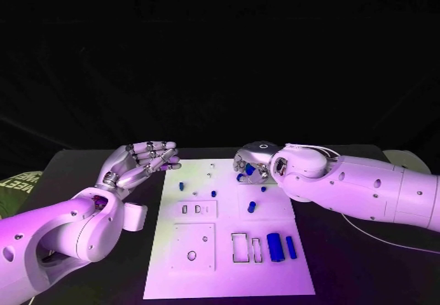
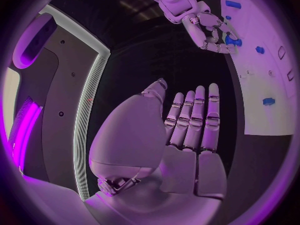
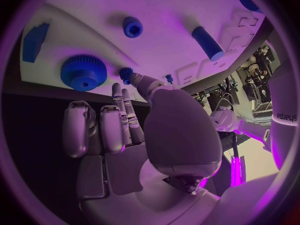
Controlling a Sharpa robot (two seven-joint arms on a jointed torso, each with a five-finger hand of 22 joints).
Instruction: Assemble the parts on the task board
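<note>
The white task board (image 1: 229, 267) lies in the middle of the table. My right hand (image 1: 255, 166) hovers over its far right corner, thumb and a fingertip (image 3: 119, 90) pinching a small blue gear (image 3: 127, 74). A larger blue gear (image 3: 83, 72) sits close beside it on the board. My left hand (image 1: 142, 162) is raised by the board's far left corner, fingers apart and holding nothing. Two blue cylinders (image 1: 274, 243) lie side by side near the board's right edge. A blue peg (image 1: 252, 206) and small blue pieces (image 1: 180, 186) stand further back.
The board carries rectangular frames (image 1: 239, 248) and recessed plates with holes (image 1: 192, 244). Black table (image 1: 339, 279) surrounds the board.
</note>
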